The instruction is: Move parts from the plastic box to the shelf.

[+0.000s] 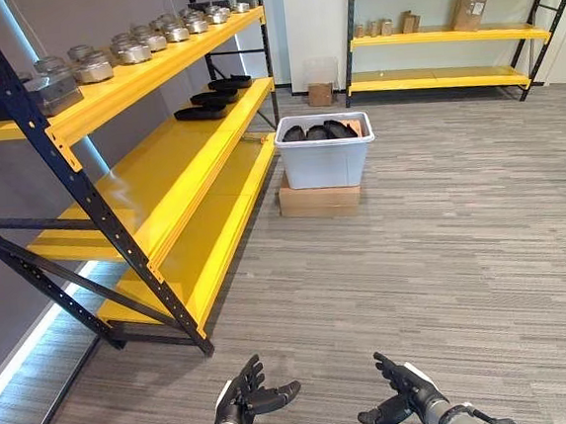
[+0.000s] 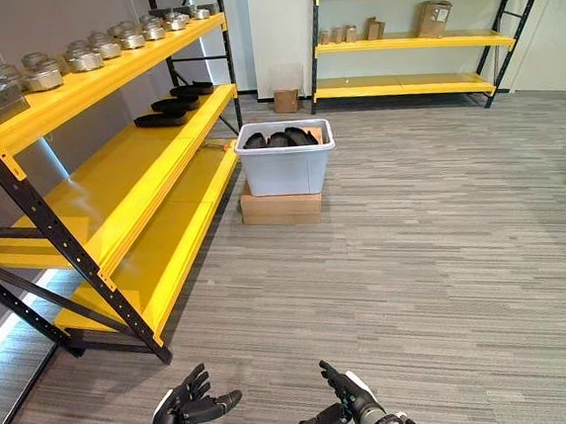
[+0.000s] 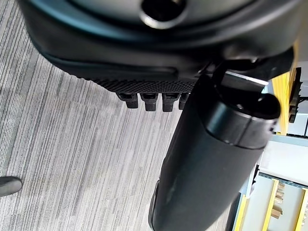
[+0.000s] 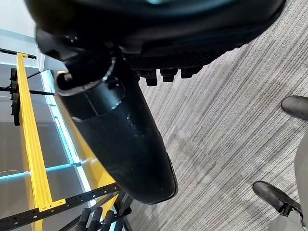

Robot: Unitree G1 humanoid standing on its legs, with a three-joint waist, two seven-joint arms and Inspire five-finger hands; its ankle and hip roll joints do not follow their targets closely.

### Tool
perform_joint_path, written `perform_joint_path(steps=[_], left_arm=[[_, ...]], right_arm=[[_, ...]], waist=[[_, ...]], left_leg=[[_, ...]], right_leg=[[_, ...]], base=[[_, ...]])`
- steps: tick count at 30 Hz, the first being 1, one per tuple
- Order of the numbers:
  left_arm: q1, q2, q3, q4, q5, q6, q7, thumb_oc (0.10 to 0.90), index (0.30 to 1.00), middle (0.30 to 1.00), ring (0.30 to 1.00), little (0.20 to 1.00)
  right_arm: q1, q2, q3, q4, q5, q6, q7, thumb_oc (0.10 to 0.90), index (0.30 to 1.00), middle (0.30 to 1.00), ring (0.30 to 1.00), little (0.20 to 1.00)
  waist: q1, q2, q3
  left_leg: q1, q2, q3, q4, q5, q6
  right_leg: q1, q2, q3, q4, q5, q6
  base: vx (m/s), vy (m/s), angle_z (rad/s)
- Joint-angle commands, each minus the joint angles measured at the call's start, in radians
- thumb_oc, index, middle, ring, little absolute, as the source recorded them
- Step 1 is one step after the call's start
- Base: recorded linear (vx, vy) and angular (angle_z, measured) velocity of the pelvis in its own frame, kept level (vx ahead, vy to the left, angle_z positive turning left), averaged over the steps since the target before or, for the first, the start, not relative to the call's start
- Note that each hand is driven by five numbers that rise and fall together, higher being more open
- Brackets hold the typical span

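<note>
Parts (image 1: 320,131) fill the plastic box (image 1: 325,161) beside the shelf (image 1: 166,173); left hand (image 1: 242,399) and right hand (image 1: 403,396) hang loosely open, empty, risking a fumbled first grasp.

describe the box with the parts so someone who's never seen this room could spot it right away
Start at the yellow shelf rack along the left wall and follow it to its far end. Just beside that end stands the plastic box, pale grey, open-topped, holding dark parts. It alone sits on a flat cardboard box; the small carton behind is brown.
</note>
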Motion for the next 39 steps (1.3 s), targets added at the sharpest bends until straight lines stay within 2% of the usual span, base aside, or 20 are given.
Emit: perform_joint_path(steps=[1,14,23,28,29,36,39], left_arm=[[-0.074,0.025,0.015,-0.037,-0.026,-0.066,-0.029,0.9,1.0,1.0,1.0,1.0],[-0.081,0.031,0.011,-0.035,-0.002,-0.06,-0.034,0.9,1.0,1.0,1.0,1.0],[-0.083,0.028,0.01,-0.031,-0.008,-0.057,-0.031,0.9,1.0,1.0,1.0,1.0],[-0.083,0.024,0.007,-0.032,-0.012,-0.056,-0.031,0.9,1.0,1.0,1.0,1.0],[-0.083,0.028,0.003,-0.042,-0.02,-0.054,-0.032,0.9,1.0,1.0,1.0,1.0],[-0.086,0.034,0.003,-0.06,-0.034,-0.055,-0.028,0.9,1.0,1.0,1.0,1.0],[-0.109,0.042,0.003,-0.064,-0.048,-0.055,-0.02,0.9,1.0,1.0,1.0,1.0]], right_arm=[[-0.074,0.008,-0.01,-0.08,0.005,-0.067,0.001,0.9,1.0,1.0,1.0,1.0],[-0.078,0.007,-0.007,-0.074,0.011,-0.062,0.008,0.9,1.0,1.0,1.0,1.0],[-0.076,0.025,-0.013,-0.057,0.06,-0.06,0.004,0.9,1.0,1.0,1.0,1.0],[-0.079,0.046,-0.02,-0.042,0.138,-0.059,-0.003,0.9,1.0,1.0,1.0,1.0],[-0.08,0.057,-0.022,-0.038,0.185,-0.058,-0.008,0.9,1.0,1.0,1.0,1.0],[-0.094,0.068,-0.02,-0.023,0.248,-0.056,-0.006,0.9,1.0,1.0,1.0,1.0],[-0.121,0.081,-0.02,-0.009,0.301,-0.059,-0.01,0.9,1.0,1.0,1.0,1.0]], waist=[[-0.015,-0.027,-0.011],[-0.014,-0.024,-0.012],[-0.016,-0.021,-0.013],[-0.018,-0.02,-0.011],[-0.017,-0.021,-0.011],[-0.016,-0.022,0.0],[-0.011,-0.023,0.025]], left_leg=[[-0.066,-0.072,0.008,-0.005,0.07,0.026],[-0.069,-0.072,0.009,-0.005,0.07,0.025],[-0.065,-0.074,0.012,-0.005,0.067,0.026],[-0.061,-0.075,0.016,-0.005,0.064,0.028],[-0.06,-0.076,0.017,-0.005,0.062,0.029],[-0.055,-0.084,0.018,-0.005,0.056,0.042],[-0.058,-0.088,0.016,-0.003,0.06,0.055]], right_leg=[[0.032,0.082,-0.033,0.007,-0.033,-0.065],[0.027,0.081,-0.031,0.007,-0.029,-0.064],[0.03,0.081,-0.026,0.007,-0.029,-0.064],[0.03,0.079,-0.023,0.007,-0.028,-0.062],[0.03,0.077,-0.024,0.007,-0.028,-0.06],[0.037,0.069,-0.023,0.007,-0.024,-0.062],[-0.003,0.064,-0.029,0.089,-0.05,-0.066]], base=[[0.0,0.0,0.0],[0.0,0.0,0.0],[0.0,0.0,0.0],[0.0,0.006,0.0],[0.0,0.0,0.0],[0.02,0.031,0.0],[-0.02,0.062,-0.01]])
